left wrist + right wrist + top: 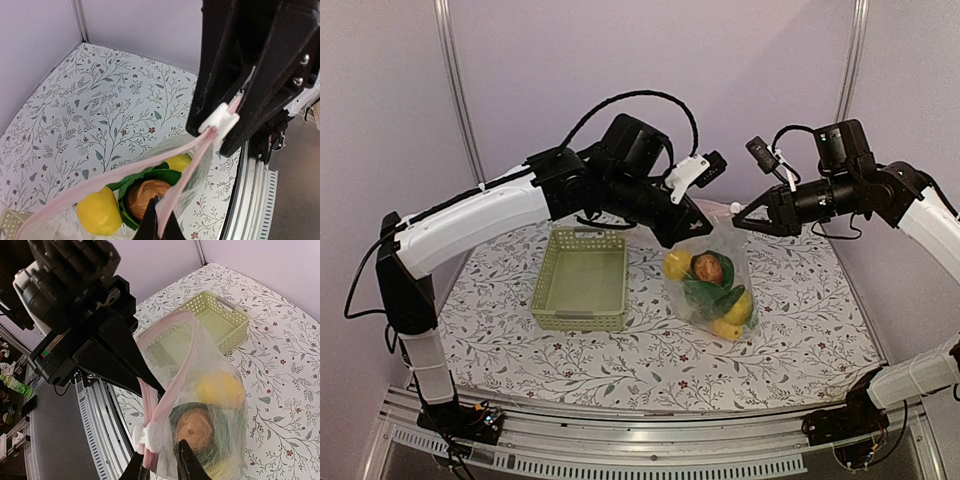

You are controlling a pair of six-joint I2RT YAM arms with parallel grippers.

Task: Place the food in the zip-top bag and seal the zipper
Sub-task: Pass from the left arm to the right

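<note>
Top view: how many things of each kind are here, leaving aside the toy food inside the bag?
Robot arms: 2
Green baskets: 1
Clear bags: 1
Total: 4

The left arm (pixel 480 215) and right arm (pixel 930 225) wear white shells on their long links, with black joints and wrists. Black cables (pixel 650 93) loop overhead. The left claw (pixel 216 131) is black, with two silver screws (pixel 301 70).
</note>
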